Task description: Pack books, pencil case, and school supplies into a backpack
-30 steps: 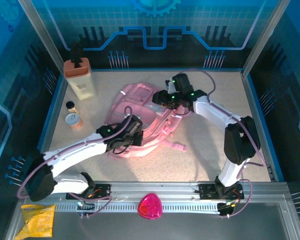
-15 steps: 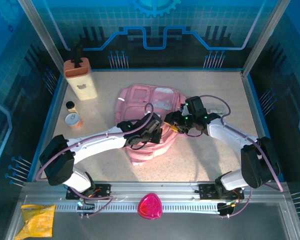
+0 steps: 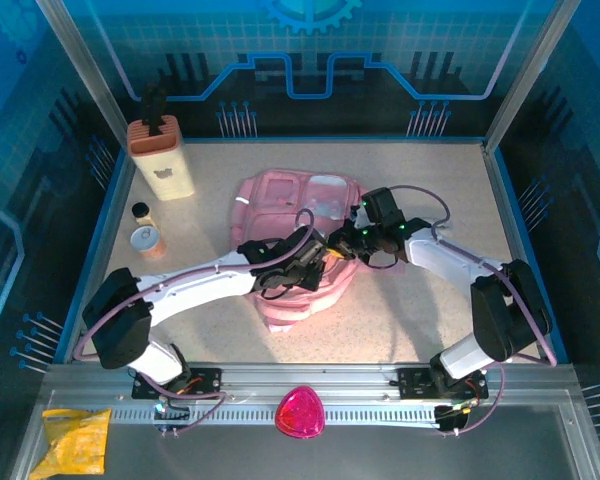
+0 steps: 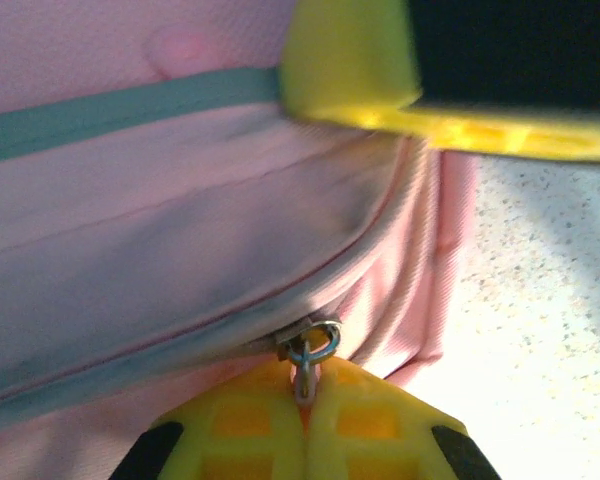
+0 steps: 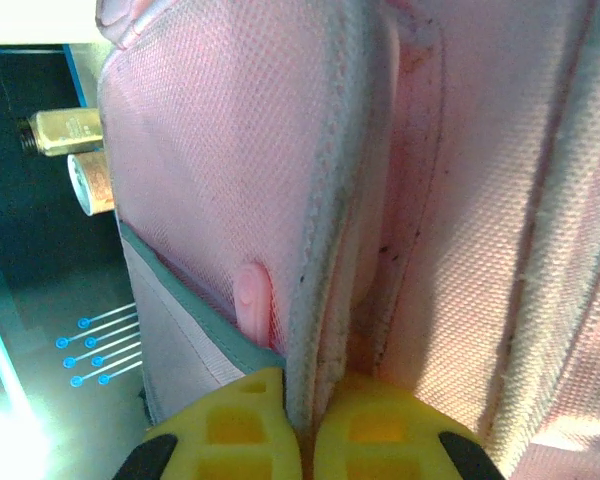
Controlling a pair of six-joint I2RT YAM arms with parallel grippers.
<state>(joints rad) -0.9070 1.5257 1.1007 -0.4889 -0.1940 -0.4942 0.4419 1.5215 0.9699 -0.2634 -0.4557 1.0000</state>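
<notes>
left hand (image 4: pixel 305 405) tight on zip pull (image 4: pixel 308 352) of pink backpack (image 3: pixel 285 195)

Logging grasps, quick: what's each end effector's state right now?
Left end effector: shut on the small metal zip pull of the soft pink backpack.
Right end effector: shut on that backpack's fabric edge.

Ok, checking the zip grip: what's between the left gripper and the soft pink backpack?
A small metal zip pull, seen in the left wrist view: the left gripper pinches its tab, and its ring hangs from the pink backpack.
</notes>
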